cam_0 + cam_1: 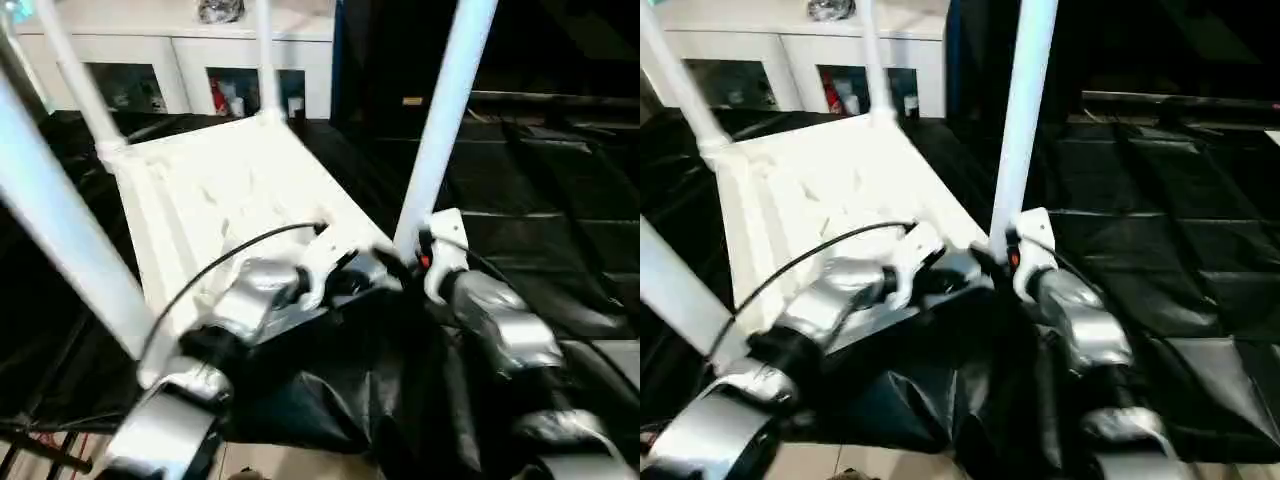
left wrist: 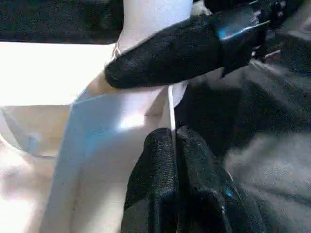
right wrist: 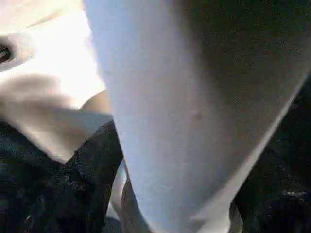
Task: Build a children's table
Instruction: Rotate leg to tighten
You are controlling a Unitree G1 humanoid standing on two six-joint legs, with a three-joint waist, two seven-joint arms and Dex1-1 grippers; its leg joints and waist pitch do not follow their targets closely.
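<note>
The left jaws [image 2: 172, 160] pinch shut on a thin rib of the tabletop [image 1: 230, 190], mid-frame on the black surface [image 1: 1160, 250]. The right jaws [image 1: 415, 262] stand open round the near leg [image 1: 445, 110]. If they let go early, the leg may tip out of its socket.

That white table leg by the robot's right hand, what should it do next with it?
Probably press the near right leg down into its corner socket. It stands upright at the upturned tabletop, the right gripper at its base, while the left gripper pinches the tabletop's rim.
</note>
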